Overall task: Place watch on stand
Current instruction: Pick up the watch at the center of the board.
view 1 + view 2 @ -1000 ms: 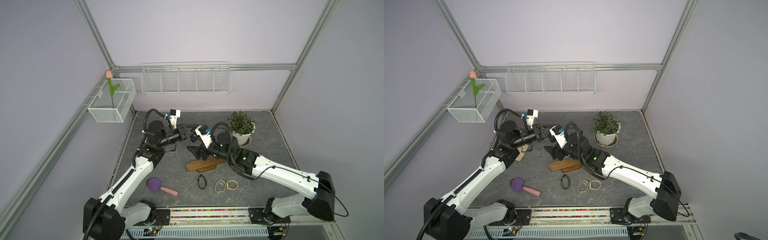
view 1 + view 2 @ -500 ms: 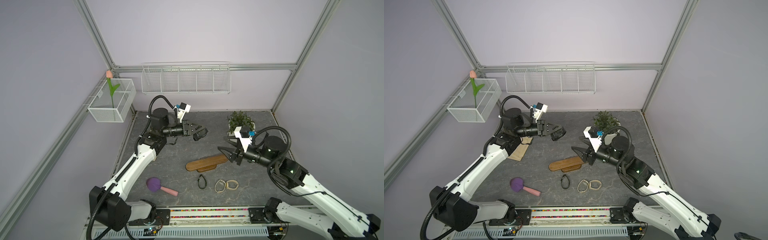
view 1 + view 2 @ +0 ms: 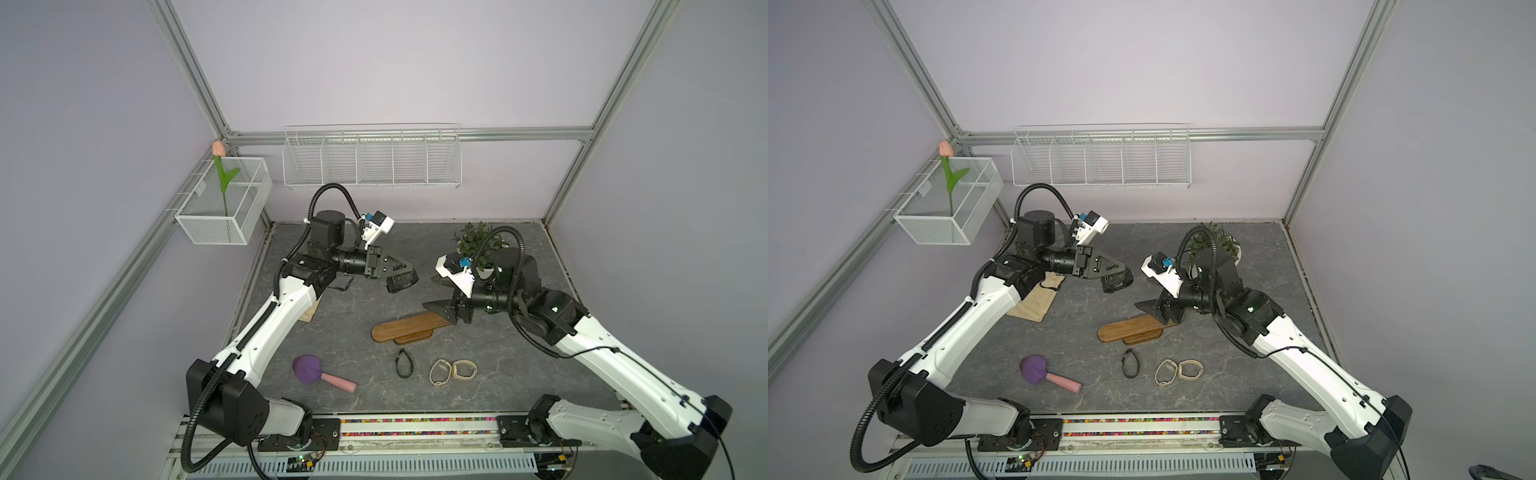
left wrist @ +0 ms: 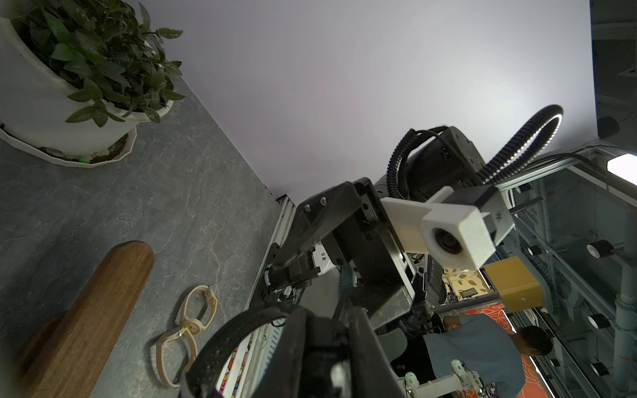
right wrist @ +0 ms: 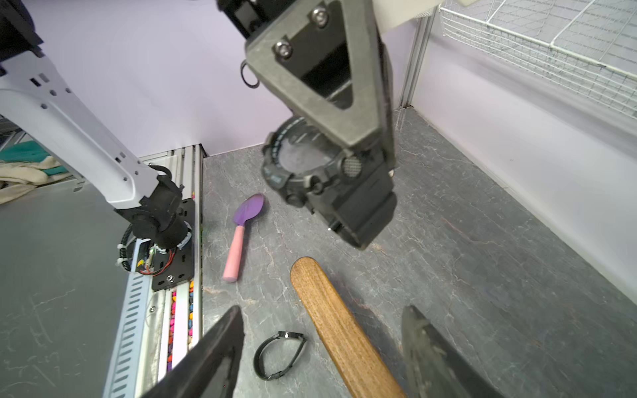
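Right wrist view gave the clearest reading. The left gripper was clamped on a chunky black watch, its fingers apparently closed across the band beside the case. That grip seemed chosen to leave the fastened loop free for threading.

In both top views the watch hung in the air at centre frame. It was just above the left half of the stand, apart from it and clear of the table.

The stand sat mid-frame, its long wooden bar running from lower left to upper right over its smaller oval base. The right gripper was spread wide and empty, with its fingers well above the bar's upper-right end. No contact with the wood could be made out. It looked to be moving in to take hold of the watch before the band was pushed over the bar's free lower-left end.

The watch had not yet met the bar, so I judged the loop must first be lined up with that rounded tip.

Below the stand, a slim black watch and two beige watches lay flat on the table, well clear of both arms.
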Controlling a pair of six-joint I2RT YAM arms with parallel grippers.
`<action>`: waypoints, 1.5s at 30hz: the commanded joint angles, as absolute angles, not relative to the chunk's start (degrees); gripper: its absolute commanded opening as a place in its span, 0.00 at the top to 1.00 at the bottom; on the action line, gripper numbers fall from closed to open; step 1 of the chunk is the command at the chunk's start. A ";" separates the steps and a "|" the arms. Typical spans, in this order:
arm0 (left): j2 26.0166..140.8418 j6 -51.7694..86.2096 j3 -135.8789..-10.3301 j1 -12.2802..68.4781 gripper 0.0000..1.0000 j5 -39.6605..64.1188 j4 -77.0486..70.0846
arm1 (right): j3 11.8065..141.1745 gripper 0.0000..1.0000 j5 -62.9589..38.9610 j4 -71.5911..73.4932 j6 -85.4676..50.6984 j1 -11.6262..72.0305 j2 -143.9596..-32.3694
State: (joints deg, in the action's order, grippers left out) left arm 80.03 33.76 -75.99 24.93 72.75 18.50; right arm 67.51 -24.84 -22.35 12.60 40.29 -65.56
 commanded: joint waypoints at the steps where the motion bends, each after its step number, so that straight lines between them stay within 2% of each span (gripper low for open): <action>1: 78.75 32.07 -77.08 24.88 0.96 75.39 19.36 | 70.89 0.26 -27.03 -21.32 17.53 39.09 -67.57; 13: 78.41 32.83 -76.90 25.04 0.96 75.80 18.53 | 81.58 0.29 -37.96 -25.68 20.57 37.86 -77.61; 24: 78.11 35.95 -78.50 26.00 0.96 78.03 15.47 | 82.01 0.31 -48.58 -24.90 20.80 37.82 -78.66; 27: 78.51 35.92 -78.49 25.95 0.96 77.96 15.50 | 81.50 0.39 -50.00 -24.16 20.50 37.89 -77.77; 32: 80.13 36.13 -79.41 25.93 0.96 78.13 15.55 | 79.21 0.60 -51.49 -21.89 18.98 37.88 -75.85; 39: 81.12 38.85 -81.02 26.19 0.95 78.05 13.01 | 76.23 0.70 -51.20 -19.59 17.16 37.97 -73.75; 42: 81.32 40.19 -81.23 26.45 0.88 77.60 11.89 | 75.25 0.76 -50.88 -18.25 15.97 38.26 -73.39; 45: 81.45 41.50 -81.30 26.59 0.71 76.82 11.05 | 74.58 0.80 -50.19 -17.13 14.46 38.83 -73.38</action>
